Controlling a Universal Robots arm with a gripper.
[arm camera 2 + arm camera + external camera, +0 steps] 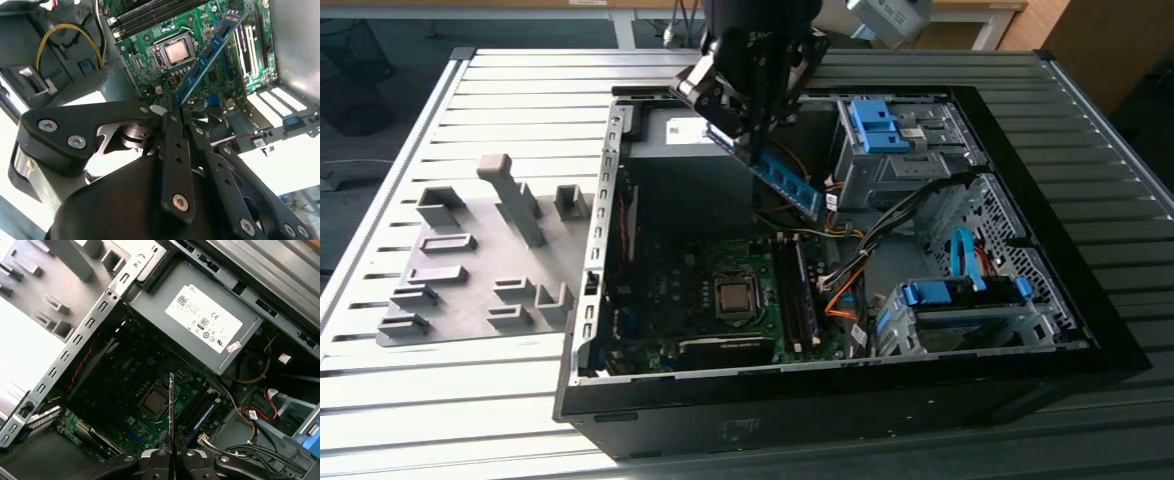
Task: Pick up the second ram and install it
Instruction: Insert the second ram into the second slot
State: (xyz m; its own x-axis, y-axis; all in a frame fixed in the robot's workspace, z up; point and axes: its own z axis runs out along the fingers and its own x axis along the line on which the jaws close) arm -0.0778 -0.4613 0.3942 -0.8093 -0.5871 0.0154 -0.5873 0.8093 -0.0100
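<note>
My gripper (750,125) hangs over the open computer case (1067,330) and is shut on the second ram (790,182), a thin blue stick that slopes down toward the motherboard (707,330). In the second wrist view the second ram (210,52) juts out from the black fingers (170,135) above the bare processor (176,51). In the first wrist view the stick (171,405) shows edge-on, clamped by my gripper (171,452), over the processor (152,401). The long black memory slots (795,292) lie below it, beside the processor (736,297).
A grey fixture plate (467,300) with upright blocks lies on the slatted table at the exterior view's left. Inside the case are the power supply (200,320), blue drive cages (881,125) (961,295) and loose cables (854,270).
</note>
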